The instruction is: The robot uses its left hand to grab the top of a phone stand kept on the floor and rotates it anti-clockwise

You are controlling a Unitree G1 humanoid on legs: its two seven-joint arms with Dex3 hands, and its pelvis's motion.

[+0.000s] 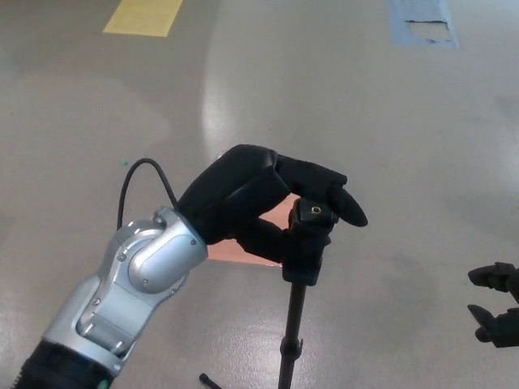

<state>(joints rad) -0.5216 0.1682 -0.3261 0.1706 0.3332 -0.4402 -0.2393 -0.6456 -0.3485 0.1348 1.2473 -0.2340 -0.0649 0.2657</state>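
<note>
A black phone stand (293,316) rises from the floor at the lower middle of the head view, its pole running off the bottom edge. My left hand (251,198) is shut on the stand's top (312,227), with two fingers curled over it from the left and the thumb underneath. A small metal screw shows on the top's face. My right hand (496,304) hangs at the right edge, low, well apart from the stand, with its fingers spread and nothing between them.
An orange-pink patch (255,239) lies on the grey floor behind the stand. A yellow marking (144,16) is at the far left and a blue patch (420,23) at the far right. A black foot (208,380) of the stand shows near the bottom edge.
</note>
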